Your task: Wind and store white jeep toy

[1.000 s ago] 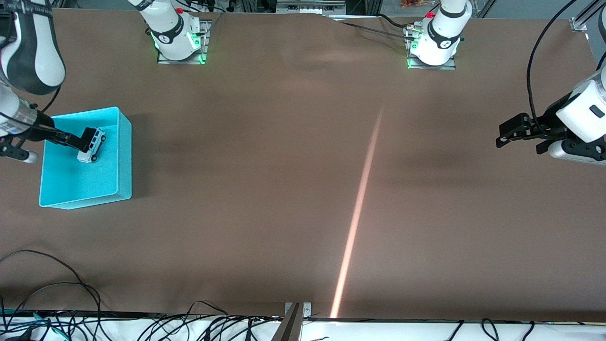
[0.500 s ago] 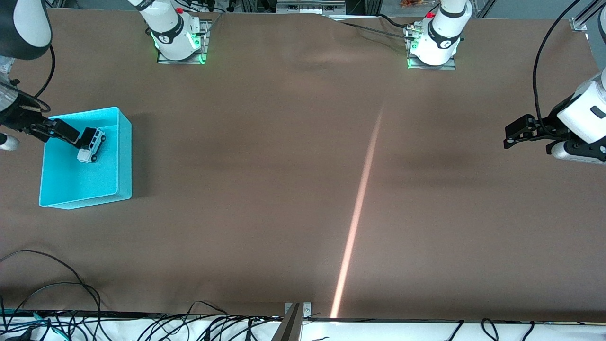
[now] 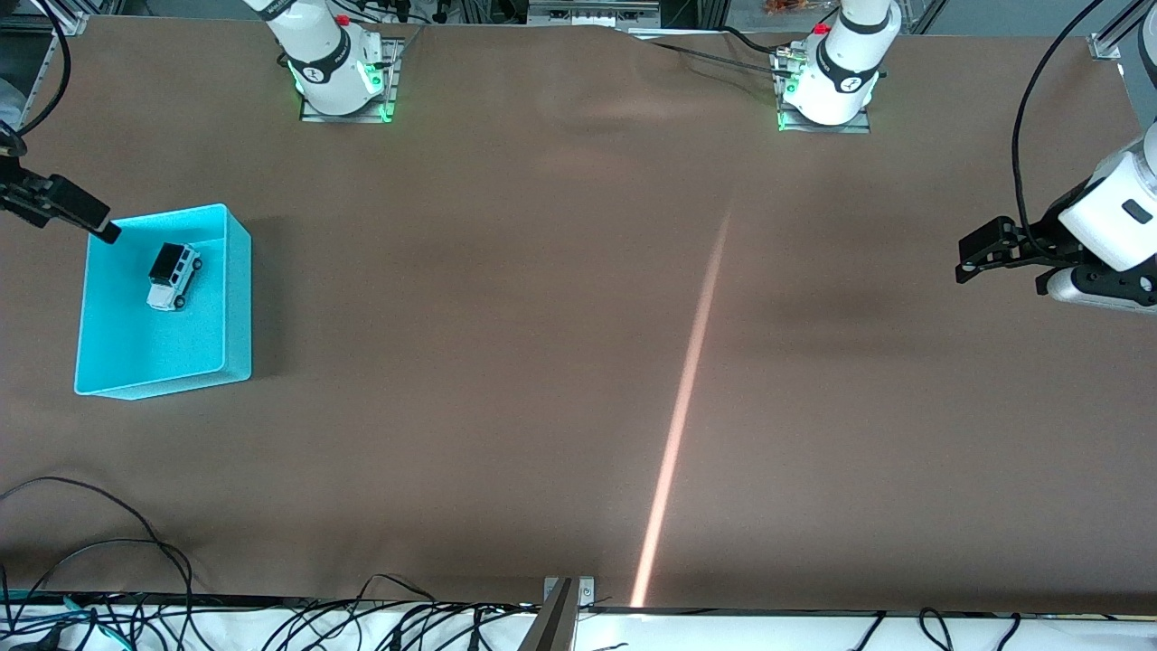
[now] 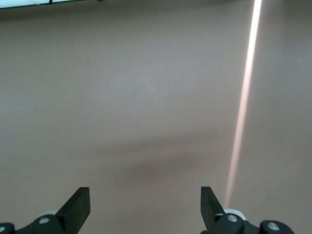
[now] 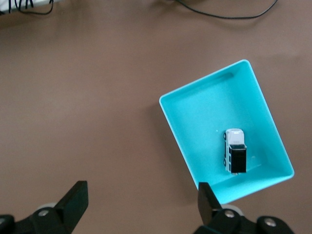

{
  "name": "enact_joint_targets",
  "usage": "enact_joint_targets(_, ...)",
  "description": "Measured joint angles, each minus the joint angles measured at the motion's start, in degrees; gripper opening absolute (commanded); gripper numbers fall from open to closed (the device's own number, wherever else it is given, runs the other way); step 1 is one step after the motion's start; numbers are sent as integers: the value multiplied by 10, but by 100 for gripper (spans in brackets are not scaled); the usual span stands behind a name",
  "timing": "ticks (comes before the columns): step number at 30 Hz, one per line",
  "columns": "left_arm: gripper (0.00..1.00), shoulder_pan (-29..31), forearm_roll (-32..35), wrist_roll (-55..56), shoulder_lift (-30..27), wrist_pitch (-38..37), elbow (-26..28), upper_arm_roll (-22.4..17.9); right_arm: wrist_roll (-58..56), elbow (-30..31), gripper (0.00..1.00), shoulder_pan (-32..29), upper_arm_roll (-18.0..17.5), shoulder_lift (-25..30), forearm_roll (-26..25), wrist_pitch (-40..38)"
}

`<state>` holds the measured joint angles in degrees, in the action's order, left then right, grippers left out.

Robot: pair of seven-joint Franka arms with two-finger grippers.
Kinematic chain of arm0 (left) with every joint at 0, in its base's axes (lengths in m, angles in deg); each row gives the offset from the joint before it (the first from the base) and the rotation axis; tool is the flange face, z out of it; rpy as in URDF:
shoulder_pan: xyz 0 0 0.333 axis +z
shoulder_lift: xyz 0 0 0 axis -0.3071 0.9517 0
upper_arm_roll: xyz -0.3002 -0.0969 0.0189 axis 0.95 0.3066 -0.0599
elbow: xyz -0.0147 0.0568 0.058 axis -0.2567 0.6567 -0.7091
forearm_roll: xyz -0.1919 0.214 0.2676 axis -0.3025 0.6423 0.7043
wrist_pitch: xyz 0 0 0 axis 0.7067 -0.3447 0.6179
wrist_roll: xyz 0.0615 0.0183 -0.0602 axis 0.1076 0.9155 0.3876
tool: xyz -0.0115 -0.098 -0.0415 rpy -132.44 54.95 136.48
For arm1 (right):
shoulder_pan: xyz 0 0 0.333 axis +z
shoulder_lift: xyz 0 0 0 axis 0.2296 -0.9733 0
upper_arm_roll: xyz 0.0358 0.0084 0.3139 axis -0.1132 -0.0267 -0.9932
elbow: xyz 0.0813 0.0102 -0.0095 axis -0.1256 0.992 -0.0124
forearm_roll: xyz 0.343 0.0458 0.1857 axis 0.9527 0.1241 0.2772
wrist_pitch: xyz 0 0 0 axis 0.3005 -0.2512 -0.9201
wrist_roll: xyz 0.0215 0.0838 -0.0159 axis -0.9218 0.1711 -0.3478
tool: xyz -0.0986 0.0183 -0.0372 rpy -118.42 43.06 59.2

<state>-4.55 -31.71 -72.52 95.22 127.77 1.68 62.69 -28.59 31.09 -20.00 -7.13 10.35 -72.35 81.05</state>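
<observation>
Inside the bin (image 3: 237, 298) sits the jeep (image 3: 174, 276); we judge storing done, both the right gripper (image 5: 141, 204) and left gripper (image 4: 145, 207) wide, empty.

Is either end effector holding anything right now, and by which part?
Nothing is held. The toy car sits free inside the cyan bin. The right end effector is open above the bin's corner; the left end effector is open over bare table.
</observation>
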Motion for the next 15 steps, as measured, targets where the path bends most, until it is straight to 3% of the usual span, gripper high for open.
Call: enact_joint_targets(15, 100, 1, -7, 0, -31, -23, -1, 0, -47, -58, 100, -3, 1, -12, 0, -99)
